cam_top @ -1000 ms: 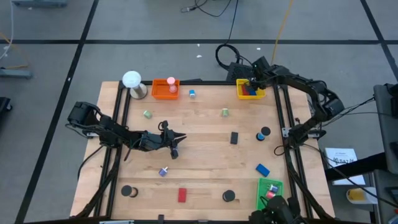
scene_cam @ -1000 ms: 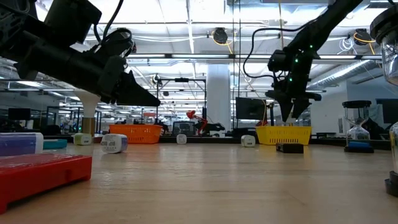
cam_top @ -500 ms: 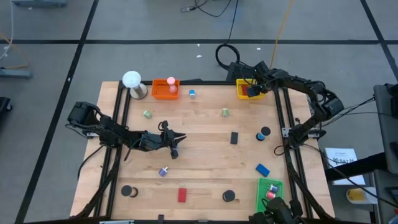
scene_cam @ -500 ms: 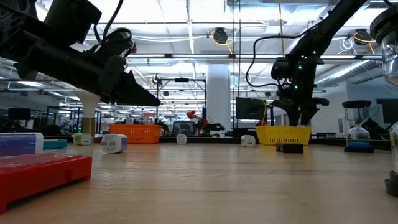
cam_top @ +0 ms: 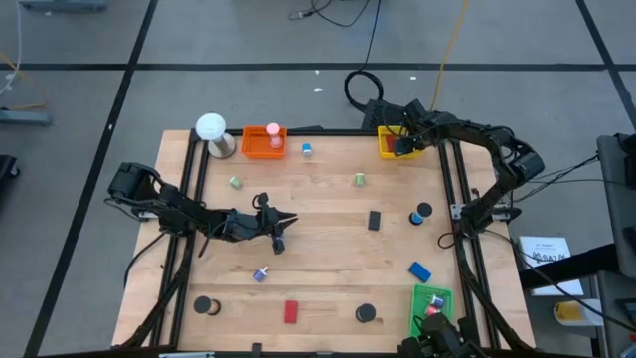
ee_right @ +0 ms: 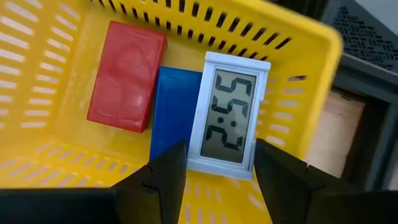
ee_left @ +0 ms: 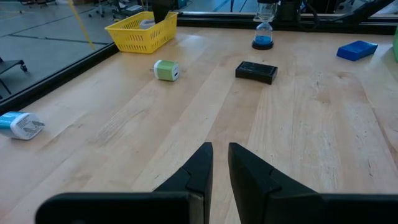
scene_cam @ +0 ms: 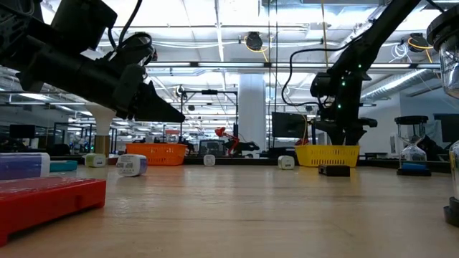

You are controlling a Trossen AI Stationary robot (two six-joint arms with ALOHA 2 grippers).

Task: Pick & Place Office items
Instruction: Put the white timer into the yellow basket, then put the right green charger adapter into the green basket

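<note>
My right gripper (cam_top: 400, 146) (ee_right: 214, 155) is open and points down into the yellow tray (cam_top: 384, 149) at the table's far right corner. Its fingers stand either side of the near end of a white-framed digital display (ee_right: 227, 118), which lies in the tray beside a blue block (ee_right: 174, 112) and a red block (ee_right: 124, 74). My left gripper (cam_top: 286, 227) (ee_left: 217, 149) is slightly open and hovers over the table's middle left. A black block (cam_top: 375, 220), black discs (cam_top: 425, 211) (cam_top: 366, 313) (cam_top: 204, 306), another blue block (cam_top: 419, 269) and another red block (cam_top: 291, 311) lie flat on the wood.
An orange tray (cam_top: 263, 141) and a white ball on a round base (cam_top: 211, 127) stand at the far edge; a green tray (cam_top: 430, 303) sits at the near right. Small green bits (cam_top: 236, 182) (cam_top: 360, 179), a blue bit (cam_top: 307, 149) and a purple clip (cam_top: 261, 273) are scattered about.
My right gripper has sunk a little lower into the yellow tray. The left arm has kept still.
</note>
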